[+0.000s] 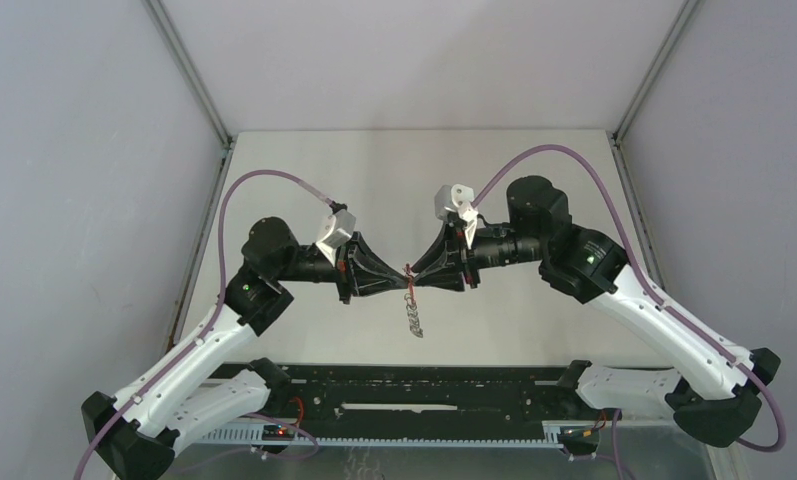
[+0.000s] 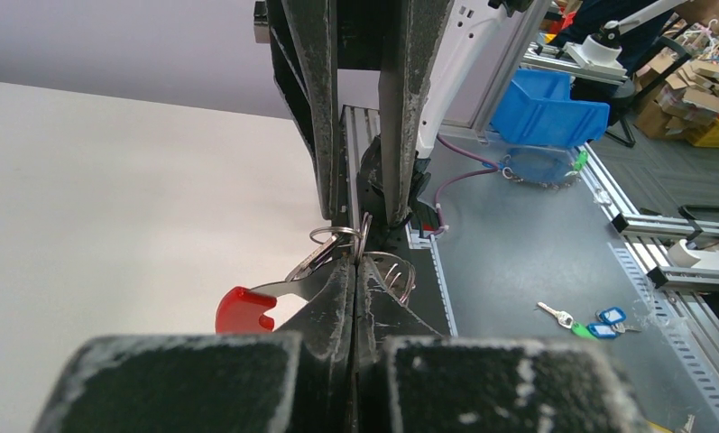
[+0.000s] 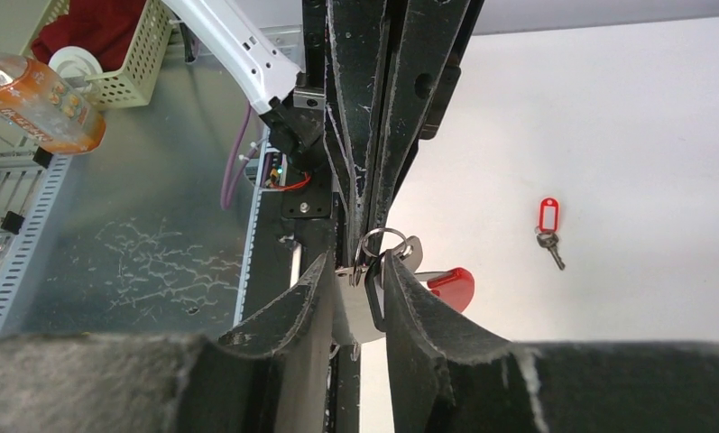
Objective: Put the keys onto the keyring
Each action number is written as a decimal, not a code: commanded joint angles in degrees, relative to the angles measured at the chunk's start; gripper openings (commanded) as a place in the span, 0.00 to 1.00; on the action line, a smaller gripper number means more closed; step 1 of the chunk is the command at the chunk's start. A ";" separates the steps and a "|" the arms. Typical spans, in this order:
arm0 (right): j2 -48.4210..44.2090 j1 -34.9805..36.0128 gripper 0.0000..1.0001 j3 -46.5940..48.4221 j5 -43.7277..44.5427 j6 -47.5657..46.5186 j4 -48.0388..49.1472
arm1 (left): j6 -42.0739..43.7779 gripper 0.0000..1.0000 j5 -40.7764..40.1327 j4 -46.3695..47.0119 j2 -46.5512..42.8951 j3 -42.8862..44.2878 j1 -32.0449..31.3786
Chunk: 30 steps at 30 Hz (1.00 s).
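While closed, left pincer (image 2: 354,263) on keyring (image 2: 244,309).

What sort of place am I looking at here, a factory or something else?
Probably a robotics lab or workshop: two small robot arms work inside a grey-walled booth, with a blue parts bin, cardboard boxes and aluminium framing around it.

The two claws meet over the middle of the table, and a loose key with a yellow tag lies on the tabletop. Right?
Nearly. The loose key has a red tag, not yellow; the right wrist view shows it on the table. The left gripper and right gripper do meet mid-table.
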 commanded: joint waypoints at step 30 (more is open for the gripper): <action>3.57 -0.02 0.00 5.86 -2.97 -2.85 -9.79 | 27.23 0.46 4.89 -27.46 -2.67 8.08 2.24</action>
